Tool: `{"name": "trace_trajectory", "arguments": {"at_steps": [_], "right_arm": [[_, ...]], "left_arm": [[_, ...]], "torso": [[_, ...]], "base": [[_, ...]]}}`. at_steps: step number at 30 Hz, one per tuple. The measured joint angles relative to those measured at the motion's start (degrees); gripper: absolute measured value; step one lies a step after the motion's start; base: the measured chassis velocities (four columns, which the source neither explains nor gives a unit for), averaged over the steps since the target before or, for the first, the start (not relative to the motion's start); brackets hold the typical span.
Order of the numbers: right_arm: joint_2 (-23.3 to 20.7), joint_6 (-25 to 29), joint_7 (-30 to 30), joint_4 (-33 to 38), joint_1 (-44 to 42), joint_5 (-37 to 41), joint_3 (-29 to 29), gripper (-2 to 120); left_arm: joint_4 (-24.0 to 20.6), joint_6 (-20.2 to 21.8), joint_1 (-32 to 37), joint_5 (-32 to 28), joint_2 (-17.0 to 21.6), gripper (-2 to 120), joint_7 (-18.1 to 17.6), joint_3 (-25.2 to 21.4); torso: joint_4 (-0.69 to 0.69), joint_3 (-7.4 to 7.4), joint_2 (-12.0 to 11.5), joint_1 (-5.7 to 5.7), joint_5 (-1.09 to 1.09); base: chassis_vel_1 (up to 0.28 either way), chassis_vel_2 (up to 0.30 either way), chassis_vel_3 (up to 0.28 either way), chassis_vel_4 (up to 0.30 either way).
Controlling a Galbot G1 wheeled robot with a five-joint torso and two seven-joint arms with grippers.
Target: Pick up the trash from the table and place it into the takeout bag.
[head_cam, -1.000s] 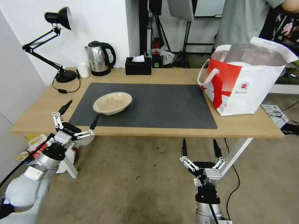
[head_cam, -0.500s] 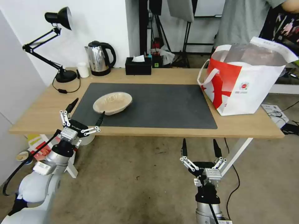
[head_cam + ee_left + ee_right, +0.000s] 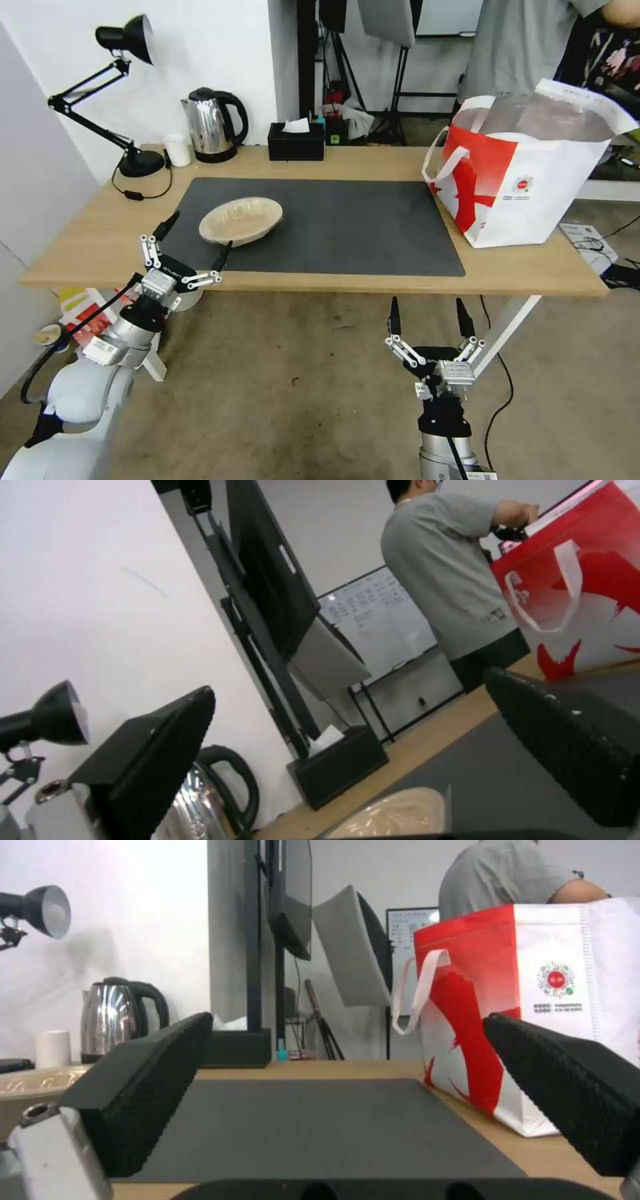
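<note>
Head view: left gripper (image 3: 197, 235) spread wide, nearing beige oval bowl (image 3: 241, 221) centre-left; should straddle rim squarely.

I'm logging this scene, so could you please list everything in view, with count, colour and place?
Bowl: one, beige, on the mat's left part.
Mat: one, dark grey, centre of the table.
Table: one, light wood.
Bag: one, white and red, table's right end.
Kettle: one, steel and black, back left.
Cup: one, white, beside the kettle.
Lamp: one, black, back left corner.
Tissue box: one, black, back edge.
Left gripper: open, at the table's front edge near the bowl.
Right gripper: open, below the table's front edge.
</note>
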Motion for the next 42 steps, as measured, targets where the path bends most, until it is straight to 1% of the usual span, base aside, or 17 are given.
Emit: {"name": "trace_trajectory", "arguments": {"at_steps": [6,9,10,14,15,19,26,32,42], "right_arm": [[0.0,0.0,0.0,0.0,0.0,0.0,0.0,100],[0.0,0.0,0.0,0.0,0.0,0.0,0.0,100],[0.0,0.0,0.0,0.0,0.0,0.0,0.0,100],[0.0,0.0,0.0,0.0,0.0,0.0,0.0,100],[0.0,0.0,0.0,0.0,0.0,0.0,0.0,100],[0.0,0.0,0.0,0.0,0.0,0.0,0.0,100],[0.0,0.0,0.0,0.0,0.0,0.0,0.0,100],[0.0,0.0,0.0,0.0,0.0,0.0,0.0,100],[0.0,0.0,0.0,0.0,0.0,0.0,0.0,100]], "left_arm": [[0.3,0.4,-0.2,-0.9,0.8,100,0.0,0.5],[0.5,0.7,-0.5,-2.0,2.6,100,0.0,0.5],[0.5,0.7,-0.5,-2.0,2.6,100,0.0,0.5],[0.9,0.8,-1.5,-1.7,4.9,100,0.8,0.1],[0.9,0.8,-1.5,-1.7,4.9,100,0.8,0.1],[1.3,1.6,-2.5,-2.2,7.5,100,1.2,0.5],[1.6,2.3,-3.5,-2.7,8.7,100,1.3,1.4],[1.7,3.6,-4.3,-4.3,10.7,100,1.4,2.1],[2.9,3.8,-4.7,-4.5,11.2,100,2.8,3.0]], "torso": [[0.00,0.00,0.0,0.00,0.00],[0.00,0.00,0.0,0.00,0.00],[0.00,0.00,0.0,0.00,0.00],[0.00,0.00,0.0,0.00,-0.01],[0.00,0.00,0.0,0.00,-0.01],[0.00,0.00,0.0,-0.01,-0.01],[0.00,0.00,0.0,0.00,-0.01],[0.00,0.00,0.0,-0.01,0.00],[0.00,0.00,0.0,0.00,-0.01]], "base": [[0.000,0.000,0.000,0.000],[0.000,0.000,0.000,0.000],[0.000,0.000,0.000,0.000],[0.000,0.000,0.000,0.000],[0.000,0.000,0.000,0.000],[0.000,0.000,0.000,0.000],[0.000,0.000,0.000,0.000],[0.000,0.000,0.000,0.000],[0.000,0.000,0.000,0.000]]}}
